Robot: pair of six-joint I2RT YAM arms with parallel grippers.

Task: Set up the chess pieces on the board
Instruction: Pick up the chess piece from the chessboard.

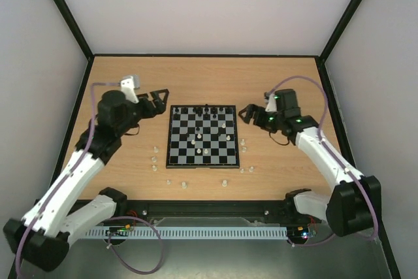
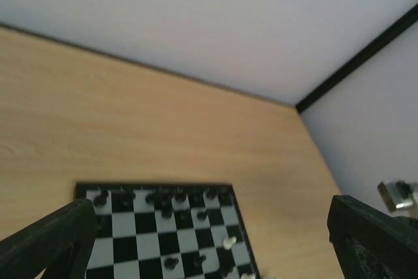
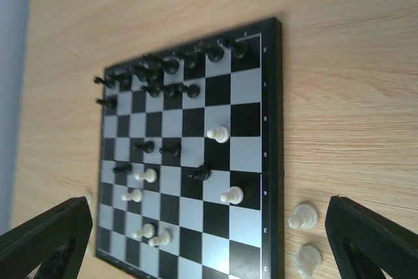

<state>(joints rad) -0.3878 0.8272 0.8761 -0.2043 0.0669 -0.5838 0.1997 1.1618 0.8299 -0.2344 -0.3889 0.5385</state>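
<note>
Chessboard (image 1: 179,143) square-on in the middle of the wooden table (image 1: 209,76), black and pale grey checks inside a thin black rim. Black pieces (image 1: 208,110) bunched along the two far rows, a few strays further down the checks. White pieces (image 1: 208,151) tiny and translucent, only a handful standing on the board, mostly in its near half. Loose white pieces (image 1: 184,184) scattered on the bare wood off the left edge, along the near edge and off the right edge; two right beside the rim in the right wrist view. Left gripper (image 1: 160,100) just off the board's far-left corner, jaws spread wide, nothing between them. Right gripper (image 1: 243,114) off the far-right corner, jaws likewise wide apart and empty.
</note>
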